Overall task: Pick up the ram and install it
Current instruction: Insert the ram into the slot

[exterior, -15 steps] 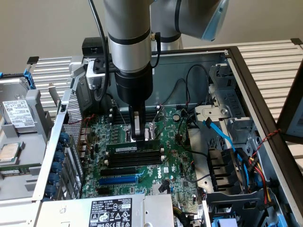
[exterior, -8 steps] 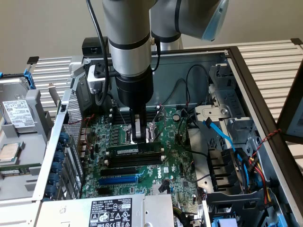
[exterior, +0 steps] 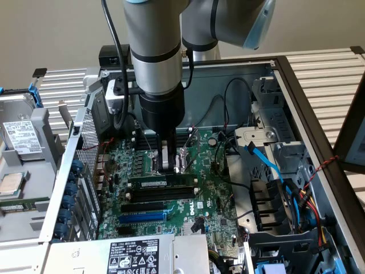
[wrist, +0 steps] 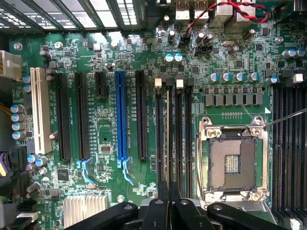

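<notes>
The ram (exterior: 162,181) is a long green stick with a white label. It stands on edge in a black memory slot of the motherboard (exterior: 211,200), inside the open computer case. My gripper (exterior: 166,165) hangs straight above its middle, fingers shut together, with the tips right at the stick's top edge. Whether they touch it I cannot tell. In the wrist view the ram (wrist: 169,129) is seen edge-on as a thin line between the dark memory slots, running up from my shut gripper (wrist: 168,207).
A blue expansion slot (wrist: 122,115) and black slots lie beside the memory slots. The open CPU socket (wrist: 232,163) is on the other side. Blue and black cables (exterior: 268,171) and a drive cage crowd the exterior view's right. A power supply (exterior: 142,257) sits in front.
</notes>
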`<act>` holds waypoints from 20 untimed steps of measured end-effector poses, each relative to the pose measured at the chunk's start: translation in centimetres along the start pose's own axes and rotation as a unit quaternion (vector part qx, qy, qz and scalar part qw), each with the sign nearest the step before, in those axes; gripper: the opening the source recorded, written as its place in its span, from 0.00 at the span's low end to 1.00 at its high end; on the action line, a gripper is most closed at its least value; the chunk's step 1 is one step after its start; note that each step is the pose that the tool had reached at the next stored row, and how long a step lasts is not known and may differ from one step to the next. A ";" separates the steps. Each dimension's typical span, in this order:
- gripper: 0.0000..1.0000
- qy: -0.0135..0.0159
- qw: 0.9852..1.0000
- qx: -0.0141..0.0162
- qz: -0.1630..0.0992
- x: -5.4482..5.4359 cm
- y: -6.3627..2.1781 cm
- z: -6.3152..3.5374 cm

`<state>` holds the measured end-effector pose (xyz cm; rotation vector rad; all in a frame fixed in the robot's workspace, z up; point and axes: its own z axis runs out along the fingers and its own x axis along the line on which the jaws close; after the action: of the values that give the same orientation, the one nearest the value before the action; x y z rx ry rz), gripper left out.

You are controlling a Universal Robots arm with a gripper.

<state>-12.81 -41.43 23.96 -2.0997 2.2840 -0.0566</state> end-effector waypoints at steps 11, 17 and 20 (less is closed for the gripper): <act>0.12 0.000 1.000 -0.004 0.000 0.0 -0.16 0.25; 0.12 0.000 1.000 -0.006 -0.007 0.0 -0.49 0.27; 0.12 0.000 1.000 -0.008 -0.017 0.0 -0.50 0.28</act>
<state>-12.30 -41.50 23.71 -2.1468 2.2565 -0.0406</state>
